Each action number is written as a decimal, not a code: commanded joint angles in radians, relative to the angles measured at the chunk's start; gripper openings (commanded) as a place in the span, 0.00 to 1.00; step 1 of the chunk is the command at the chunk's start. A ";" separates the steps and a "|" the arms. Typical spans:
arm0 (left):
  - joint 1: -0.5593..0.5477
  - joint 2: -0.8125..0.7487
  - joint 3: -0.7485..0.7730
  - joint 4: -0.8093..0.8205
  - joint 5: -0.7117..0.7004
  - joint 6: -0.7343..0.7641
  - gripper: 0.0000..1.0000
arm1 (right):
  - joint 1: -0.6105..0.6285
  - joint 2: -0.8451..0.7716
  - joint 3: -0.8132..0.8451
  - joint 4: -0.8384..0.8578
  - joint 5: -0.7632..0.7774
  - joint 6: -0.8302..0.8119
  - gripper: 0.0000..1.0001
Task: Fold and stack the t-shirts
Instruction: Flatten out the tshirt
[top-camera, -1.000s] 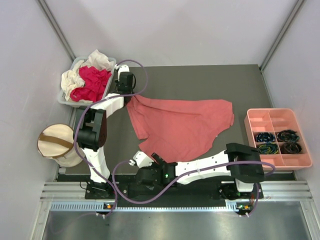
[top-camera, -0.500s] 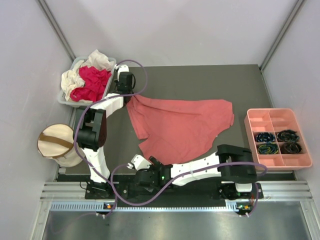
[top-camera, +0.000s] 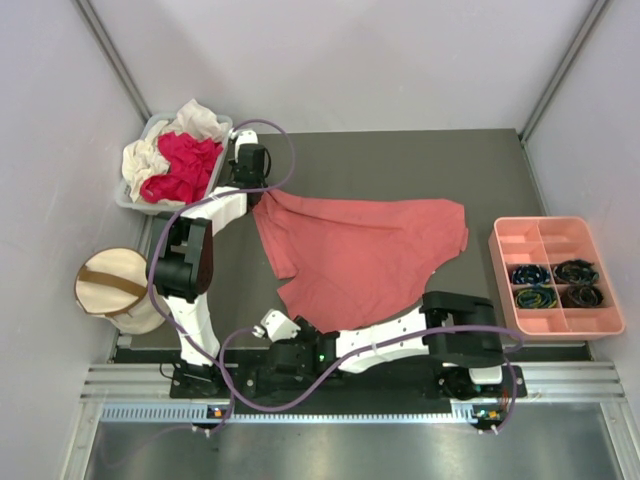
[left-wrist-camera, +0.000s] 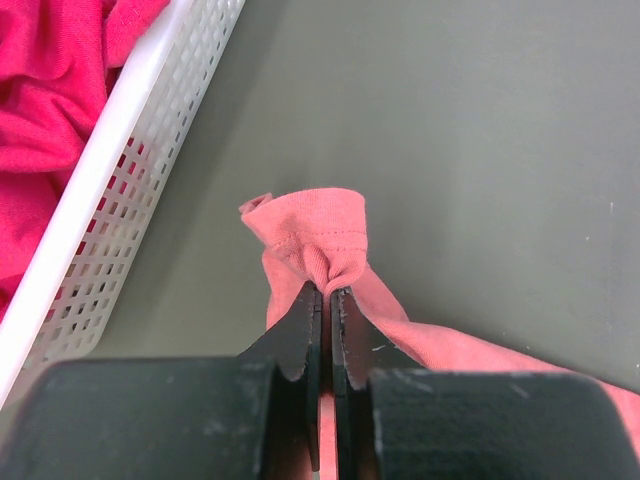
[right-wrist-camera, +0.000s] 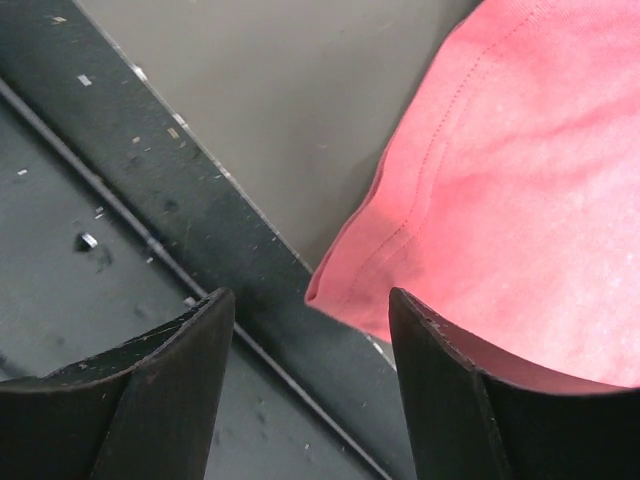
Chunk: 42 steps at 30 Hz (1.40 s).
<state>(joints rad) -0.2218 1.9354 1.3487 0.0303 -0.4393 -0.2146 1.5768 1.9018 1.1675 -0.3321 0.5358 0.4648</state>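
From above, the salmon-pink shirt (top-camera: 370, 250) is seen spread loosely over the middle of the dark bench (top-camera: 400, 165), creased and not folded. Its far left corner (top-camera: 262, 200) is pinched by the left fingers, which are closed tight on the cloth just beside the white basket (top-camera: 138, 204). In that basket, at the bench's far left corner, the magenta-red shirt (top-camera: 185, 165) and the cream-white shirt (top-camera: 200, 120) are heaped together, crumpled. The right fingers (top-camera: 292, 325) are lowered at the near edge, just beside the salmon-pink shirt's near left corner; from this height it cannot be told how wide they stand. A cream fabric bin (top-camera: 115, 290) with a brown strap is placed on the bench at its left edge. A pink tray (top-camera: 518, 242) is set at the right edge, with dark coils (top-camera: 576, 271) held in its middle compartments

In the left wrist view, the two fingers are pressed together, with a bunched fold of salmon-pink hem clamped between their tips. A small lip of cloth is pushed up beyond them. The basket's perforated wall is seen running alongside to the left, with magenta-red cloth showing inside it

In the right wrist view, the fingers are held well apart, with nothing gripped. The hemmed corner of the salmon-pink shirt is seen lying between and beyond them, at the bench's near edge. The cloth passes behind the right-hand finger; whether that finger touches it cannot be told
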 joint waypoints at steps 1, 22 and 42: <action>0.009 -0.001 0.024 0.013 -0.018 0.000 0.00 | 0.011 0.034 0.015 -0.002 0.004 0.023 0.64; 0.012 0.005 0.015 0.016 -0.027 0.004 0.00 | -0.100 -0.029 -0.075 -0.016 0.070 0.063 0.00; 0.009 -0.019 0.001 -0.058 0.028 -0.054 0.70 | -0.155 -0.492 -0.204 -0.406 0.242 0.241 0.00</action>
<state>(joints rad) -0.2165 1.9400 1.3483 0.0055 -0.4206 -0.2371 1.4361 1.4643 0.9810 -0.6209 0.7216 0.6369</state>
